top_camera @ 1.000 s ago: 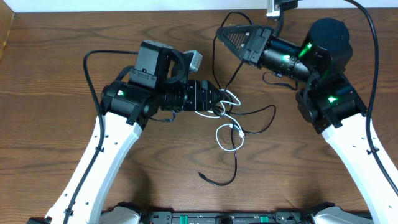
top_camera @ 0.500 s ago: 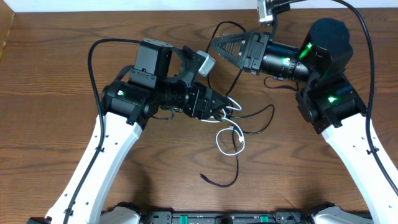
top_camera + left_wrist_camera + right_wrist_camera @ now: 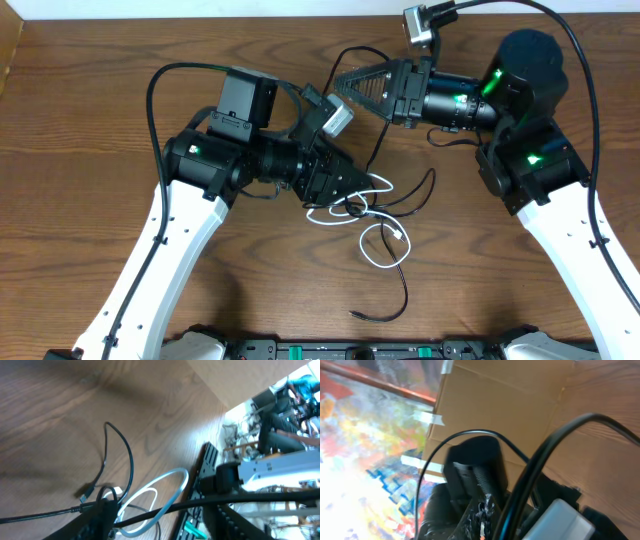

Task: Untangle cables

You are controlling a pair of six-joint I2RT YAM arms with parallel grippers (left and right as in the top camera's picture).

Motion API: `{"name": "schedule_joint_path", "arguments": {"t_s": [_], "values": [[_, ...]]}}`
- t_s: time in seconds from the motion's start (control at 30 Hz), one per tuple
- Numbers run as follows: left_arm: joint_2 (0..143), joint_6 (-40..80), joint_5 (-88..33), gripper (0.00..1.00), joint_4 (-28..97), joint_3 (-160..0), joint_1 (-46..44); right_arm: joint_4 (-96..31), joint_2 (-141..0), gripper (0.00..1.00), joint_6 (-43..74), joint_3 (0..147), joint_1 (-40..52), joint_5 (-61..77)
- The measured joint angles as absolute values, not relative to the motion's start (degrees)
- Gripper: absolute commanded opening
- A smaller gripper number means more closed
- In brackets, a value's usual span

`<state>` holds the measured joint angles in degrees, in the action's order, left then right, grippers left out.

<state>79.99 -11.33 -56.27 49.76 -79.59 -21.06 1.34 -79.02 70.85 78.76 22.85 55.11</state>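
Note:
The cables lie bunched mid-table. A white cable [image 3: 372, 243] loops below the knot, and a black cable [image 3: 404, 290] trails toward the front edge. My left gripper [image 3: 352, 187] reaches into the bunch from the left. In the left wrist view, the left gripper [image 3: 165, 521] has its jaws apart. A black cable [image 3: 200, 503] crosses between them, over the white cable [image 3: 172, 480]. Another black plug [image 3: 85, 494] lies on the wood. My right gripper [image 3: 338, 84] hovers behind the knot. It is shut on a black cable [image 3: 380, 125] that rises from the bunch. The same black cable [image 3: 545, 455] passes the right gripper [image 3: 488, 510] in the right wrist view.
The left arm's thick wire [image 3: 152, 95] arcs over the table at the left. The left wrist camera [image 3: 335, 117] sits just below the right gripper. A cardboard wall [image 3: 495, 400] stands at the left of the table. The arms' base rail [image 3: 350, 350] runs along the front edge.
My left gripper pushed right and forward into the bunch, and its jaws narrowed a little. The right gripper slid left. The white loop and the black tail shifted right and toward the front.

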Motion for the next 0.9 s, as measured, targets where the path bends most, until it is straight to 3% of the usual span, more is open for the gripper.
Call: {"name": "schedule_joint_path", "arguments": {"t_s": [0.23, 0.37, 0.5, 0.57, 0.9], "values": [[80.0, -15.1, -56.9, 0.43, 53.0, -79.6, -21.1, 5.3, -79.0, 0.01, 72.7, 78.8, 22.9, 56.9], [80.0, -15.8, -56.9, 0.26, 53.2, -79.6, -21.1, 5.3, -79.0, 0.01, 72.9, 78.8, 22.8, 57.3], [80.0, -16.3, -57.1, 0.19, 53.4, -79.6, -21.1, 5.3, -79.0, 0.01, 73.1, 78.8, 22.8, 57.3], [80.0, -16.5, -57.1, 0.08, 53.4, -79.6, -21.1, 5.3, -79.0, 0.01, 73.1, 78.8, 22.8, 57.3], [80.0, -15.8, -55.9, 0.07, 52.8, -79.6, -21.0, 4.4, -79.0, 0.01, 72.1, 78.8, 22.7, 57.2]]}}
